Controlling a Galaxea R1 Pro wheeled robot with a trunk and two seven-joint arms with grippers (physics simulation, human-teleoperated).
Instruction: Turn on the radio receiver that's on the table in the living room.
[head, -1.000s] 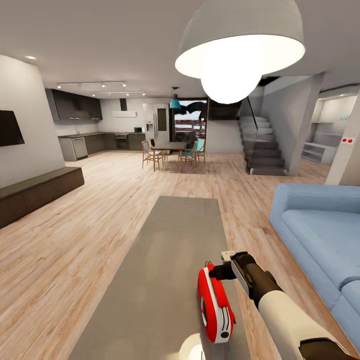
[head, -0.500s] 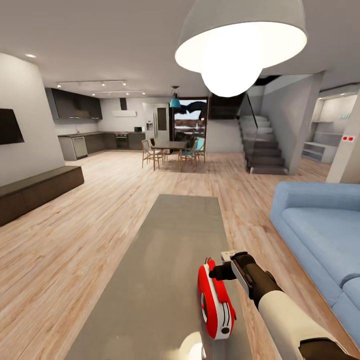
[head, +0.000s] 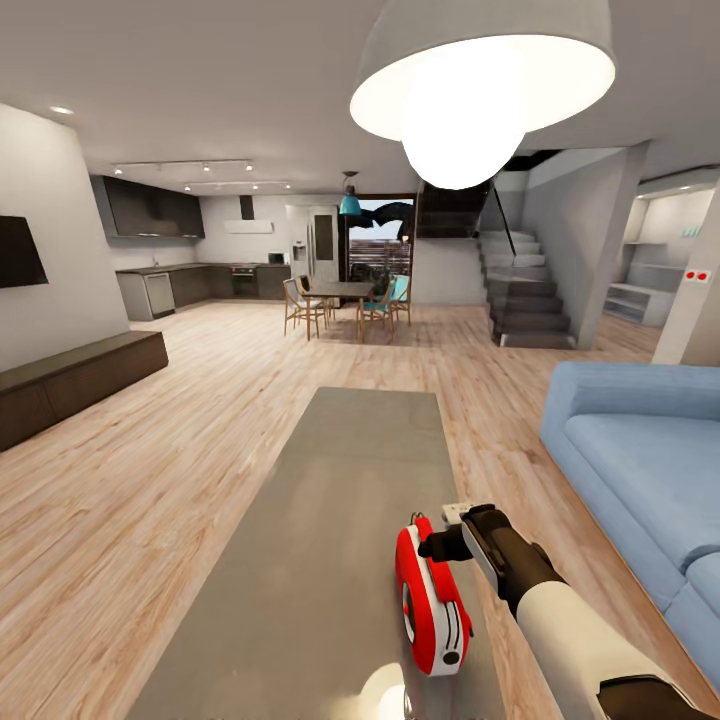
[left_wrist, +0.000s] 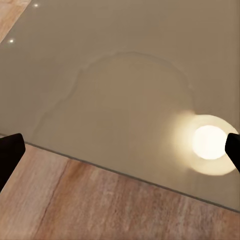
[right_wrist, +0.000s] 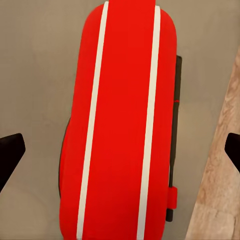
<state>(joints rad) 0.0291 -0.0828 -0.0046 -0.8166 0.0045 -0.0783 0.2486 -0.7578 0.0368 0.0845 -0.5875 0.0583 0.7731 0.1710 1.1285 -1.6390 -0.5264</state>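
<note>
Radio receiver (head: 431, 600): seen standing on edge on the table (head: 330, 520), near its right long edge at the near end; the dark dial is turned toward the table's middle; in the right wrist view the red top with two white stripes (right_wrist: 122, 120) is seen from above.
Right gripper (right_wrist: 120, 150): held just above the radio's far end; fingers (right_wrist: 10, 155) spread wide at either side of the red body, nothing gripped.
Left gripper (left_wrist: 120, 155): hung over the table's edge; fingers (left_wrist: 9, 157) set wide apart, nothing between them; a lamp reflection (left_wrist: 207, 142) is seen on the glossy top.
Surroundings: blue sofa (head: 640, 450) at the right; white pendant lamp (head: 480, 80) overhead; dark bench (head: 70, 385) at the left wall; wood floor (head: 150, 470) around.
</note>
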